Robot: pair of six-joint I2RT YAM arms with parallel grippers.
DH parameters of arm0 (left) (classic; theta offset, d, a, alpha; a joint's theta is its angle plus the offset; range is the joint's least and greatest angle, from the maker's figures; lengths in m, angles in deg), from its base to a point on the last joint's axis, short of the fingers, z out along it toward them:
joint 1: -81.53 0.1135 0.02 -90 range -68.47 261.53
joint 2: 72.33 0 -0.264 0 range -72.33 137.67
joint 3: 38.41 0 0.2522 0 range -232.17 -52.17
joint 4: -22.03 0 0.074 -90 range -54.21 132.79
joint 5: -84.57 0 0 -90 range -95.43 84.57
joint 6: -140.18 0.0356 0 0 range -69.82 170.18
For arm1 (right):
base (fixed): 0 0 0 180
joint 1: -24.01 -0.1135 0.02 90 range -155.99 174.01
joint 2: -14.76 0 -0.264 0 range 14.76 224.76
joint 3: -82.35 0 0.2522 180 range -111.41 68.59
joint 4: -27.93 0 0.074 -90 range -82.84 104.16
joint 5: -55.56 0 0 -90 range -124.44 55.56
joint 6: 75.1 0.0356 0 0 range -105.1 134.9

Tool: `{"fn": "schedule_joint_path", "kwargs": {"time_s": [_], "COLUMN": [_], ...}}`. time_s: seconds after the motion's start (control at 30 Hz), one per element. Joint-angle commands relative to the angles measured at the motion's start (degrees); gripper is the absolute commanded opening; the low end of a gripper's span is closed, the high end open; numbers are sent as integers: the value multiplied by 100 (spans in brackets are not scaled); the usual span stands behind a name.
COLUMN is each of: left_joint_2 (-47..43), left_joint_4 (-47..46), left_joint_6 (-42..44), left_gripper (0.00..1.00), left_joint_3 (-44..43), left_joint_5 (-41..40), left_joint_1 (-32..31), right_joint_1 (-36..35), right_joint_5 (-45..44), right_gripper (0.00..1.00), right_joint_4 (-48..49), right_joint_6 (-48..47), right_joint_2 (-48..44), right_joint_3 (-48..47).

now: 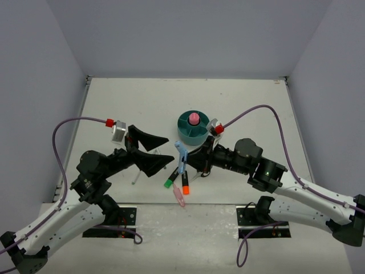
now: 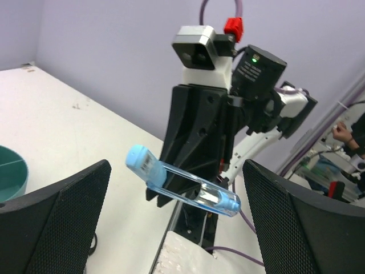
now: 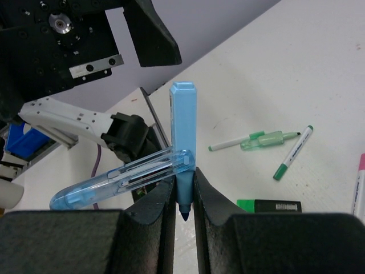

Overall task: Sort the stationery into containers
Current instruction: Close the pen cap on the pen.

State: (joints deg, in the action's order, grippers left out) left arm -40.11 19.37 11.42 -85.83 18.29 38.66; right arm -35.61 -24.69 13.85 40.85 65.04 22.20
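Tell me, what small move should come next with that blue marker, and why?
Probably the left gripper should ease forward until its open fingers straddle the blue marker. The right gripper pinches it near its middle, and the left one points straight at it, suggesting a handover.

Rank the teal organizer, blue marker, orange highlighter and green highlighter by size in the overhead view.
Largest: teal organizer.
Next: blue marker, though it is held up nearer the camera, so this is unsure.
Smallest: orange highlighter and green highlighter, about alike.
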Motion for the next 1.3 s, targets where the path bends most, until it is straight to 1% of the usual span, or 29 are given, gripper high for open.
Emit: {"fn": "schedule_joint_path", "kwargs": {"time_s": [0.0, 0.07, 0.2, 0.27, 0.37, 0.4, 0.47, 0.53, 0.6, 0.63, 0.67, 0.8, 0.83, 0.87, 0.9, 0.93, 0.97, 1.0, 1.07, 1.17, 1.23, 1.27], "left_joint_2": [80, 186, 404, 582, 689, 724, 777, 855, 877, 886, 887, 874, 872, 853, 804, 780, 744, 705, 638, 541, 505, 491], "left_joint_4": [275, 97, -1069, -1366, -1713, -1802, -1951, -2030, -2087, -2119, -2136, -2083, -2056, -1956, -1879, -1608, -1352, -1129, -623, 665, 1056, 1131], "left_joint_6": [62, 24, -349, -450, -561, -597, -656, -702, -736, -755, -764, -773, -764, -752, -702, -601, -528, -393, -32, 651, 987, 1116], "left_gripper": [99, 96, 84, 78, 62, 56, 50, 39, 32, 22, 15, 0, 0, 0, 0, 0, 0, 0, 0, 0, 0, 0], "left_joint_3": [-216, -150, 116, 183, 237, 263, 281, 285, 305, 324, 334, 316, 306, 287, 245, 152, 91, -18, -291, -772, -998, -1063], "left_joint_5": [-637, -458, 386, 596, 825, 870, 968, 1037, 1076, 1086, 1086, 1063, 1053, 1022, 931, 792, 736, 673, 519, 101, -118, -163], "left_joint_1": [7, 7, 7, 0, -2, 7, -7, 2, 7, 7, 7, 6, -1, 6, -2, 6, 7, 7, 0, 0, -1, -2], "right_joint_1": [-24, -16, -24, -17, -15, -15, -24, -15, -15, -15, -19, -23, -16, -23, -15, -15, -21, -24, -24, -24, -24, -24], "right_joint_5": [258, 487, 879, 987, 1133, 1152, 1161, 1173, 1219, 1261, 1304, 1416, 1429, 1478, 1494, 1479, 1477, 1473, 1440, 1224, 1254, 1449], "right_gripper": [0, 0, 0, 0, 0, 0, 0, 0, 0, 0, 0, 0, 1, 8, 29, 80, 94, 99, 99, 99, 99, 99], "right_joint_4": [373, 375, 420, 468, 523, 532, 570, 619, 655, 678, 703, 841, 860, 884, 883, 829, 789, 663, 271, -484, -859, -1029], "right_joint_6": [-234, -269, -274, -267, -257, -248, -222, -191, -173, -136, -104, -11, -11, -13, -36, -21, -42, -78, -150, -167, -160, -153], "right_joint_2": [-163, -130, -32, -33, -36, -36, -33, -45, -35, -7, 24, 96, 103, 96, 96, 96, 90, 83, 64, -8, -104, -182], "right_joint_3": [43, -13, -109, -123, -133, -142, -142, -151, -166, -185, -199, -186, -183, -148, -107, -76, -44, -8, 51, 170, 243, 279]}}
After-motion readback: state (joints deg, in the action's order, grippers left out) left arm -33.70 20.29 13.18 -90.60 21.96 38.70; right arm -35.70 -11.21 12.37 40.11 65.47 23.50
